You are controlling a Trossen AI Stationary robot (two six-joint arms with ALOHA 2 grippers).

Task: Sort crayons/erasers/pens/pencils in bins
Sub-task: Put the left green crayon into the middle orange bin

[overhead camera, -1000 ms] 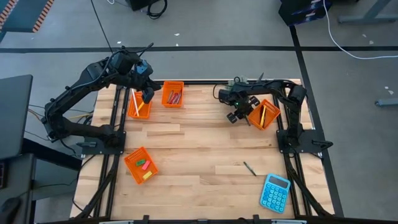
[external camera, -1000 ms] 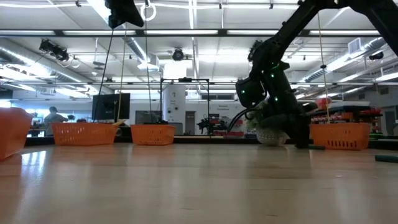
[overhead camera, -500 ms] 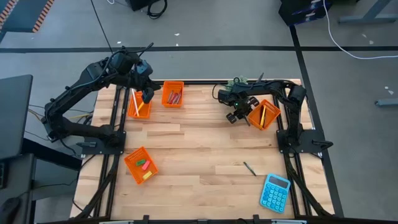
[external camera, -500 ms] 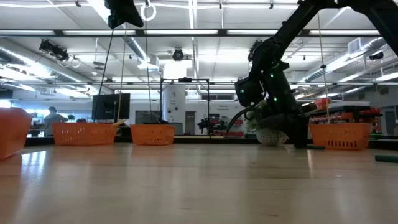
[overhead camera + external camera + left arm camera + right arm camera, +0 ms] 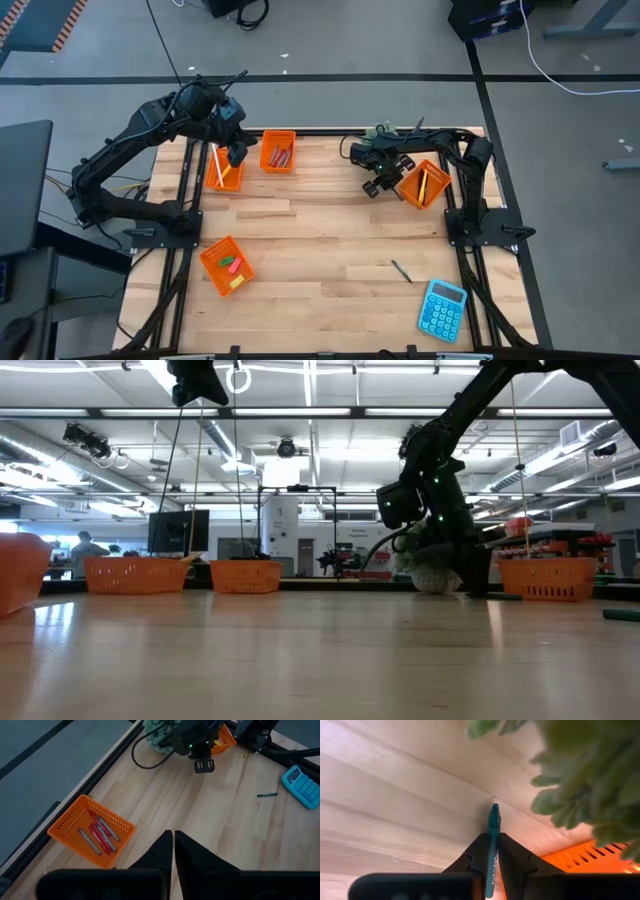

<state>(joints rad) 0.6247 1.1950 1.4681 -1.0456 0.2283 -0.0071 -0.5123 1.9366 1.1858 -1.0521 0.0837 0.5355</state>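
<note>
Right gripper point(image 5: 492, 851) clamps a teal pen point(image 5: 493, 827) beside an orange bin point(image 5: 580, 857); left gripper point(image 5: 173, 842) hangs closed, empty.

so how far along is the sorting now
Mostly done: all four bins hold items. In hand: the right gripper has its jaws shut on a teal pen beside the right bin. Left: one dark pen on the table near the calculator.

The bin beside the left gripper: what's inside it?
The bin holds red and grey crayons lying side by side. Its near wall hides anything against it. The shut left gripper is beside it.
</note>
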